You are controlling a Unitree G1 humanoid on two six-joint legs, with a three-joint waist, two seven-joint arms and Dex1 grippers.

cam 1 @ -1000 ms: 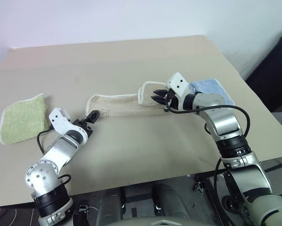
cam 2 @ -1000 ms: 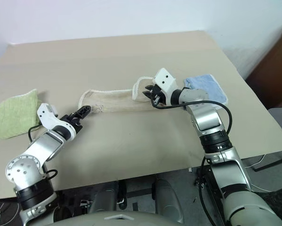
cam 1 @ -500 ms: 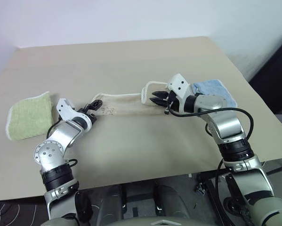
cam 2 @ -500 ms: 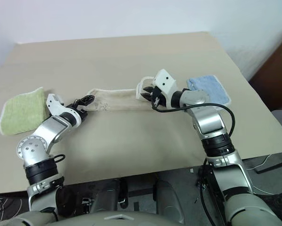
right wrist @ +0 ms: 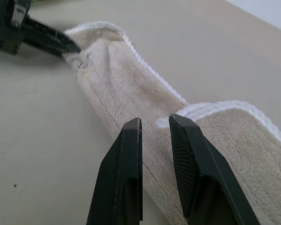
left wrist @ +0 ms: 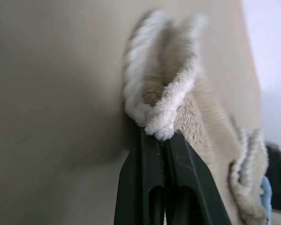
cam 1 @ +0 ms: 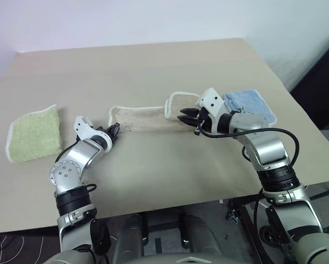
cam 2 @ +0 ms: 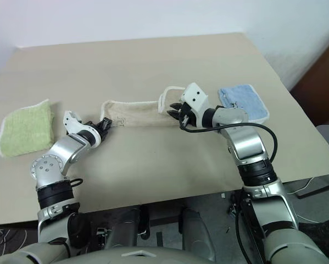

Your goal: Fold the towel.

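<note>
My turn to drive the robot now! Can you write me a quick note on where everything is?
Left end effector: shut on the towel's left corner.
Right end effector: fingers slightly apart at the towel's right part; whether they pinch it, I cannot tell.
Towel: a long narrow strip on the table, right end doubled over. Green towel far left, blue towel right, both folded.
Left to do: fold the strip short.

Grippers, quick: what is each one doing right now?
Left gripper: shut on the towel, at its left end.
Right gripper: fingers slightly apart at the towel's folded edge; grip cannot be told.
</note>
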